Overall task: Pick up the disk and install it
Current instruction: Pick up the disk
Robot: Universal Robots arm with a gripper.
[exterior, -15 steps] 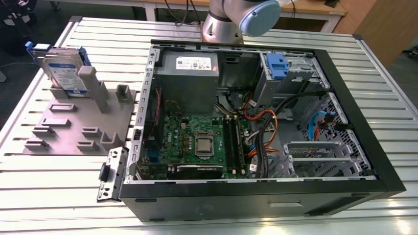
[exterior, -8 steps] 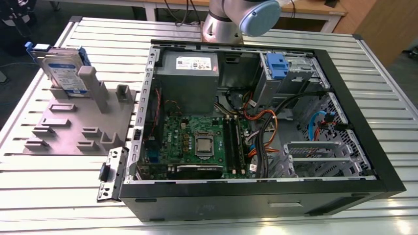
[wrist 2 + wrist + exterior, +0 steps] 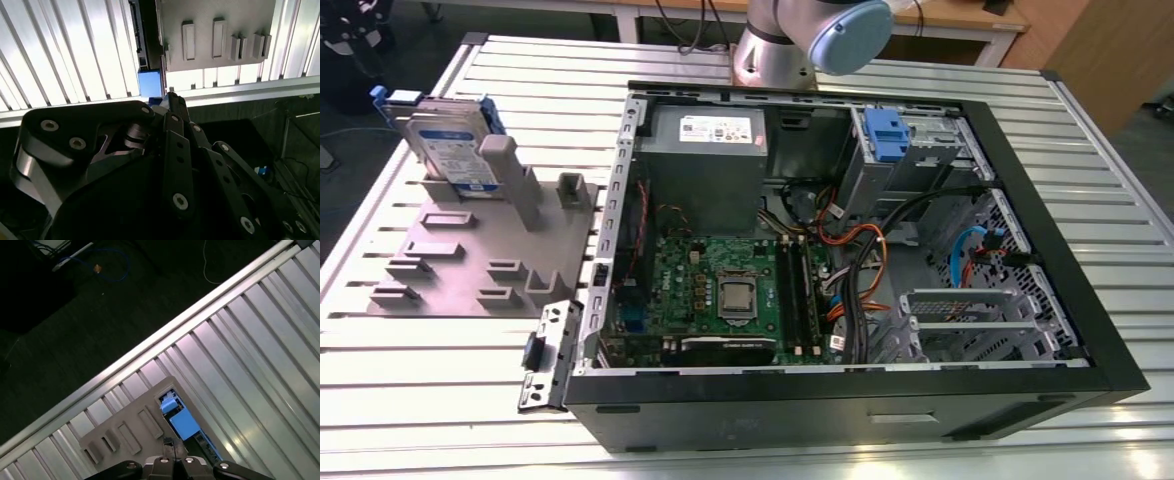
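One disk stands on edge in a slot of the grey rack on the table, at the exterior view's left, just beside the open case. We judge the task to be at its very start: the disk is not yet picked up, and the whole install is left to do, with the case lying on its side, board and cables bared. A blue latch shows inside the case's far corner, toward the exterior view's right. The arm rises from behind the case at the table's far edge and runs up out of the exterior view. In both wrist views we look down past the gripper onto the rack and the slatted table, and the disk's blue rail shows end-on just beyond its tip. From that we take the gripper to hang over the rack, pointed down at the disk, with air between the two. Its fingers meet at the tips, clenched on nothing.
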